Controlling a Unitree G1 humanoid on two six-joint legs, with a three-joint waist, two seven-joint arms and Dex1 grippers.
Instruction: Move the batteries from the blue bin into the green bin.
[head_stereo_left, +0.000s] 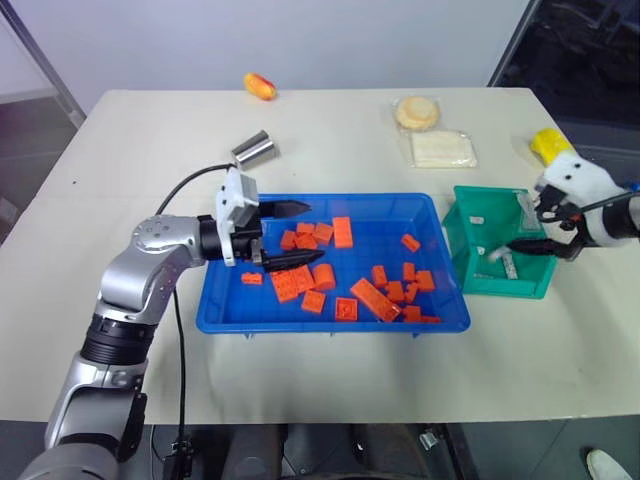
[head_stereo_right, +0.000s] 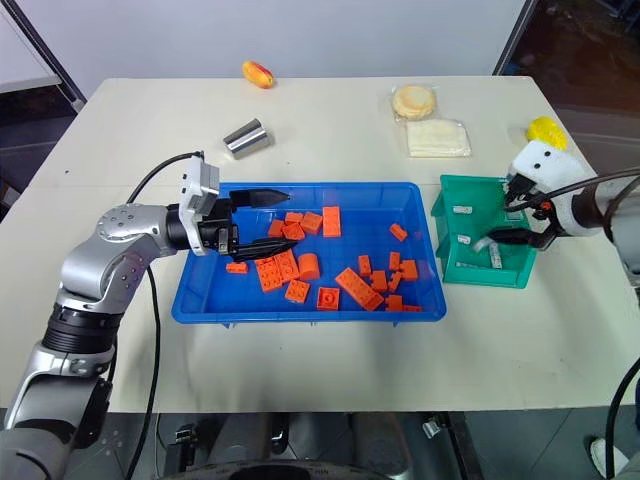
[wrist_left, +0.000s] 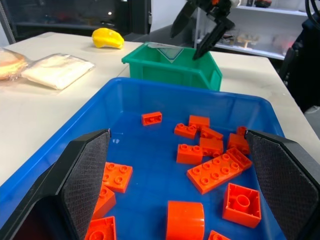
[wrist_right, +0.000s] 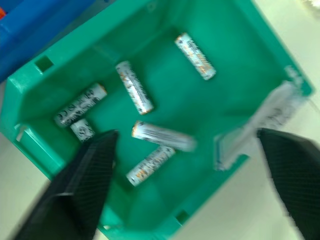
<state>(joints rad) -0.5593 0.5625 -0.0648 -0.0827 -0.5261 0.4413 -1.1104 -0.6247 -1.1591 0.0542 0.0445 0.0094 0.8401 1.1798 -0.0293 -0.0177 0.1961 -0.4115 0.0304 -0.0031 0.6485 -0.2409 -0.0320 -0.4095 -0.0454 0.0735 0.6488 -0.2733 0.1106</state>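
Note:
The blue bin (head_stereo_left: 330, 324) lies mid-table and holds many orange blocks (head_stereo_left: 375, 298). My left gripper (head_stereo_left: 300, 235) hangs open over the bin's left part, with nothing between its fingers. Right of the tray stands the green bin (head_stereo_left: 503, 285). Several silvery batteries (wrist_right: 133, 87) lie on its floor, one of them blurred (wrist_right: 162, 137). Above that bin's right side my right gripper (head_stereo_left: 533, 231) is open and holds nothing. The left wrist view also shows the green bin (wrist_left: 170, 70) beyond the blocks.
A shiny metal can (head_stereo_left: 255, 149) lies on the table just behind the tray's left corner. Further back are a yellow-red toy fruit (head_stereo_left: 260, 86), two wrapped food packs (head_stereo_left: 442, 149) and a yellow object (head_stereo_left: 549, 143) near the right edge.

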